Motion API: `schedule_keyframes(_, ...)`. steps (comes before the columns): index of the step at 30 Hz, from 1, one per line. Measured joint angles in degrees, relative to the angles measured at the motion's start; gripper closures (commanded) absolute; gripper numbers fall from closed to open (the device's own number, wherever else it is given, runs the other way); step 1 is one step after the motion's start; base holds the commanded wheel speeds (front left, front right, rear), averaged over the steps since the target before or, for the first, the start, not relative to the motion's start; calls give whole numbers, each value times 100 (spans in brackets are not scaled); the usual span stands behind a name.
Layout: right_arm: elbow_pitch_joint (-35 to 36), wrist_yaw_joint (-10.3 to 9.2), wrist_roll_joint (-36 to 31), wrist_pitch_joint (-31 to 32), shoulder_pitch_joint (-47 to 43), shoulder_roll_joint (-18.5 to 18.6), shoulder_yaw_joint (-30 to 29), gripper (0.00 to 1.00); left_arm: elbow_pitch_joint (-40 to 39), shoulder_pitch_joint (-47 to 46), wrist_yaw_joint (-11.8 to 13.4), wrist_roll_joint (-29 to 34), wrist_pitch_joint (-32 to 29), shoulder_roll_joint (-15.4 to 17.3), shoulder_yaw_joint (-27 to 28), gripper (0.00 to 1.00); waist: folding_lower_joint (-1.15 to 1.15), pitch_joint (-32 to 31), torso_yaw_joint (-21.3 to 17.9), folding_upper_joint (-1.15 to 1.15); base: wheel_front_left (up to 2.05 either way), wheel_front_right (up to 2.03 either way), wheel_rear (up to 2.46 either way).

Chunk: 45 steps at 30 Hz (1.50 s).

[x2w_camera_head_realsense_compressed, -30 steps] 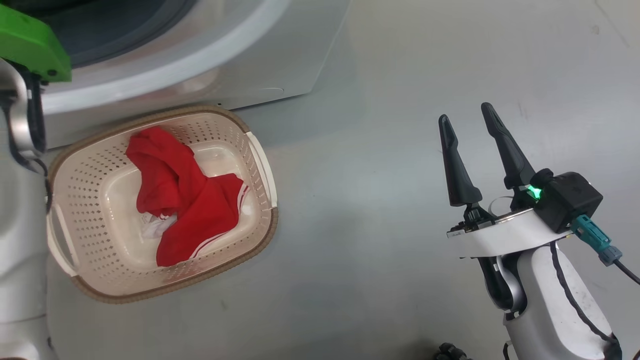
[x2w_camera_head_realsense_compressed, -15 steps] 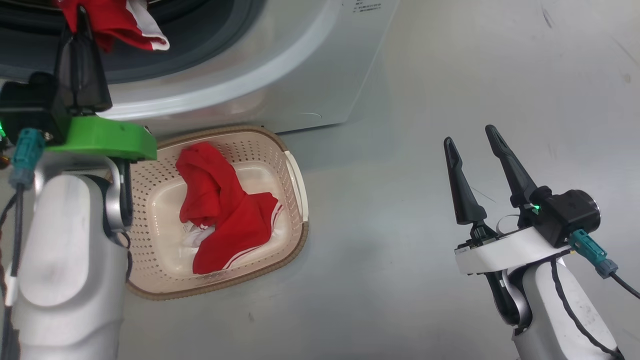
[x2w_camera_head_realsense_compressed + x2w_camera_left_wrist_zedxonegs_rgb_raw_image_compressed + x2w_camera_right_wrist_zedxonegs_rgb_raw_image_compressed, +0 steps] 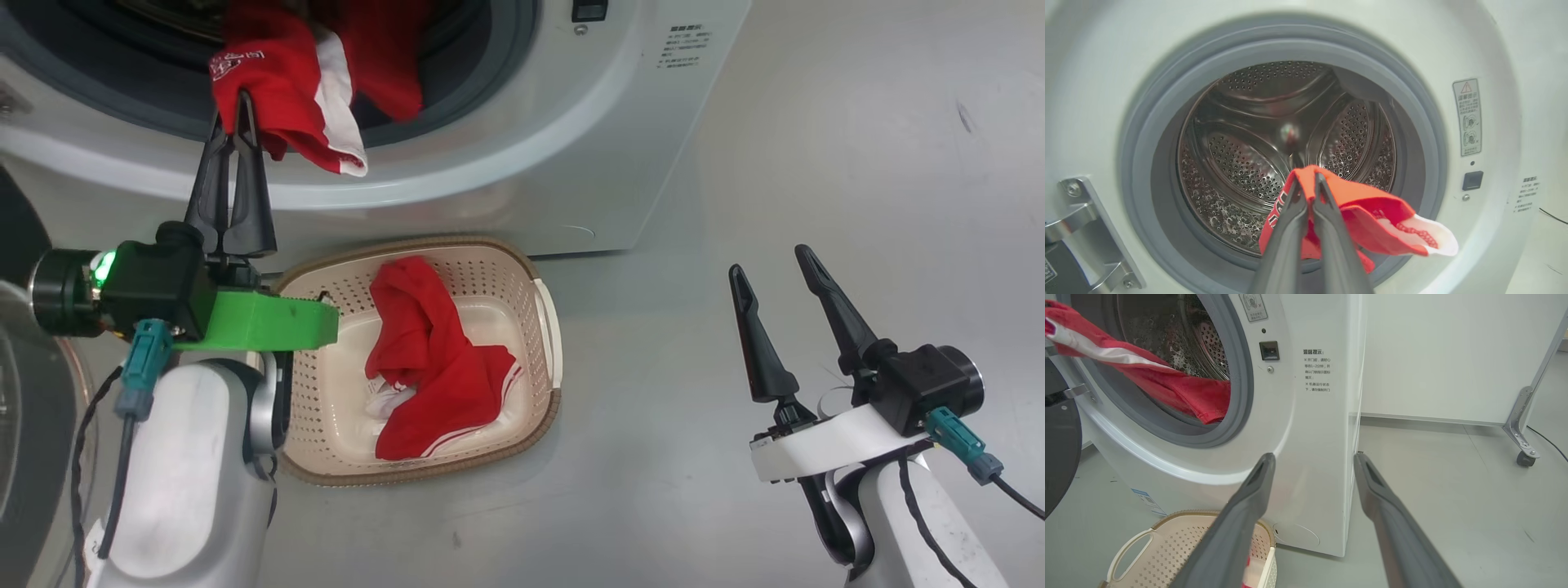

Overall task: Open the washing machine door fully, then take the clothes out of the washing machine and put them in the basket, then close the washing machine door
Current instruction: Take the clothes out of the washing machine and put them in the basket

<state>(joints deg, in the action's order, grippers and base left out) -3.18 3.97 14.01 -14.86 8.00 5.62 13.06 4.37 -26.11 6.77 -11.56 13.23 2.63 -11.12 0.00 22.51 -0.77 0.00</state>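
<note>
My left gripper (image 3: 235,110) is shut on a red garment with white trim (image 3: 286,73), which hangs over the lower rim of the washing machine (image 3: 531,163) opening. In the left wrist view the left gripper (image 3: 1307,179) pinches the clothes (image 3: 1367,208) in front of the steel drum (image 3: 1241,163). The garment's tail lies inside the opening (image 3: 1180,390). The washing machine door (image 3: 1057,457) stands open at the left. More red clothes (image 3: 433,359) and a white piece (image 3: 388,402) lie in the basket (image 3: 547,327) below. My right gripper (image 3: 771,261) is open and empty over the floor.
The basket (image 3: 1180,516) sits on the grey floor against the machine's front. The door hinge (image 3: 1081,228) is at the opening's left. A metal frame leg with a caster (image 3: 1523,433) stands by the white wall at the right.
The head camera has swung, bringing more of the machine's opening and my left arm into sight. The left gripper stays shut on the red garment. The right gripper stays open.
</note>
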Motion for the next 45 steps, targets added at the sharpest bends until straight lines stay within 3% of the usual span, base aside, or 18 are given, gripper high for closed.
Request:
schedule_keyframes(12, 0, -1, -19, 0, -174, -5, 55, 0, -804, 588, 1, 51, 52, 0, -183, 100, 0, -342, 302, 0, 0, 0, 0)
schedule_keyframes(17, -2, 0, -38, 0, -174, -21, 146, 0, -793, 1003, 1, 27, 43, 0, -287, 100, 0, -406, 294, 0, 0, 0, 0)
schedule_keyframes(31, 29, 8, -33, 0, -175, -93, 267, 0, 76, 1567, 2, -107, -495, 5, -437, 100, 0, -340, -121, 0, 0, 0, 0)
schedule_keyframes(45, 97, 8, 73, 0, -142, -203, 310, 0, 1333, 1495, 3, -346, -966, 90, 47, 100, 0, -79, -783, 0, 0, 0, 0)
